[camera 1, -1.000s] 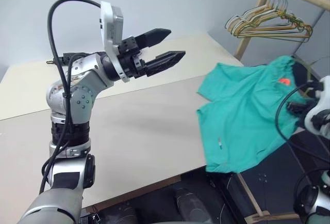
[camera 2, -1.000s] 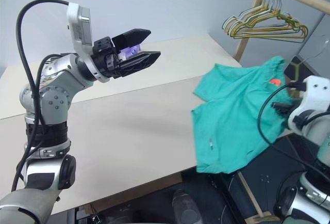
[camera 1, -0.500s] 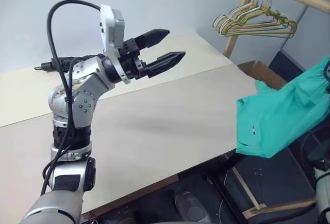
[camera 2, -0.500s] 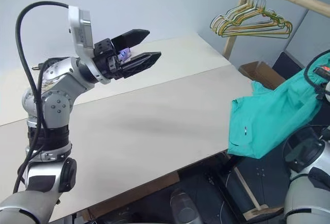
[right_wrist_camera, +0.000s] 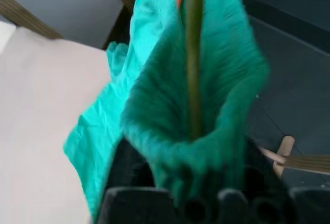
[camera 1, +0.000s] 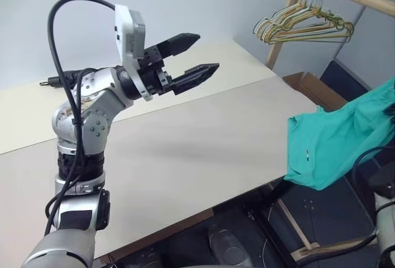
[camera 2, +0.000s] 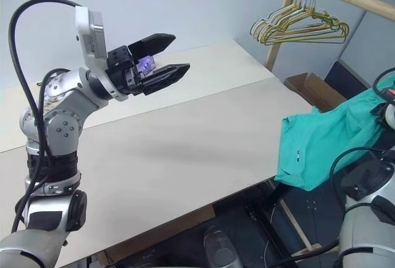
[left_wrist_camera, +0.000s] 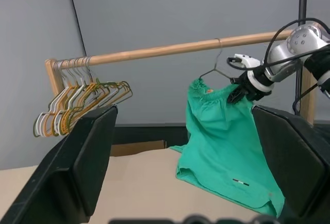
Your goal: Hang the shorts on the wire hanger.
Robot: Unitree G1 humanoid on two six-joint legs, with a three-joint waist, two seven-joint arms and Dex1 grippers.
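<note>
The teal-green shorts (left_wrist_camera: 221, 136) hang by their gathered waistband beside the table's right edge, also seen in the left eye view (camera 1: 333, 144). The thin wire hanger (left_wrist_camera: 217, 59) has its hook over the wooden rod (left_wrist_camera: 154, 52). Its olive wire (right_wrist_camera: 192, 53) runs down through the bunched waistband (right_wrist_camera: 154, 105). My right gripper (left_wrist_camera: 241, 91) is at the waistband just under the rod, with cloth gathered against it. My left gripper (camera 1: 192, 53) is raised over the table's left half, open and empty, pointing toward the rod.
A bunch of yellow, green and white hangers (camera 1: 302, 26) hangs near the rod's post end. The beige table (camera 1: 185, 150) spans the middle. A cardboard box (camera 1: 311, 89) sits on the floor behind the table's right corner.
The shorts have been pulled off the table to the right and lifted up beside its edge. The head camera turned right. My left gripper stayed where it was.
</note>
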